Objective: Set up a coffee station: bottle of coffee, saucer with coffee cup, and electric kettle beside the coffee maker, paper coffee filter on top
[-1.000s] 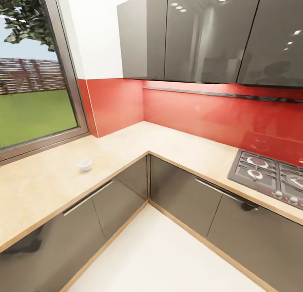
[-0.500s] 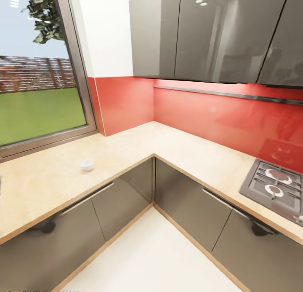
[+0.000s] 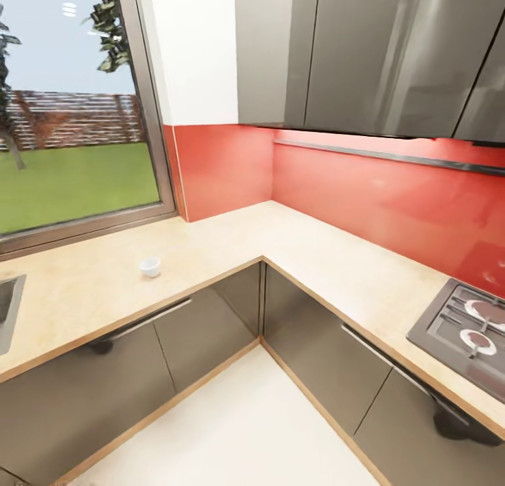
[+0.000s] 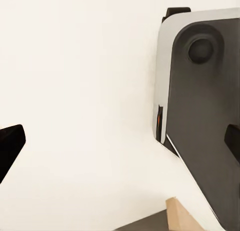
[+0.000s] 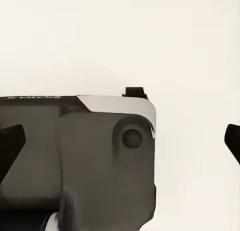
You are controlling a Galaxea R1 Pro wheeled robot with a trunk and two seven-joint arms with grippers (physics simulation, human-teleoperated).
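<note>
A small white cup (image 3: 149,266) stands upright on the beige L-shaped countertop (image 3: 231,240), below the window. No coffee maker, bottle, filter, saucer or kettle is in view. In the left wrist view my left gripper (image 4: 120,146) is open over the pale floor, its dark fingertips (image 4: 10,146) far apart with nothing between them. My right gripper (image 5: 120,141) is also open and empty, with its fingertips (image 5: 10,141) at the picture's two sides.
A sink's corner (image 3: 7,307) shows at the counter's left end and a gas hob (image 3: 466,332) at its right. Grey base cabinets (image 3: 308,332) with long handles line the corner, with grey wall cabinets (image 3: 351,51) above. The robot's grey base (image 4: 205,116) shows under both wrists.
The whole head view has shifted: the camera has turned left, bringing the sink's corner in and sliding the hob toward the right edge. The cup stays where it was on the counter.
</note>
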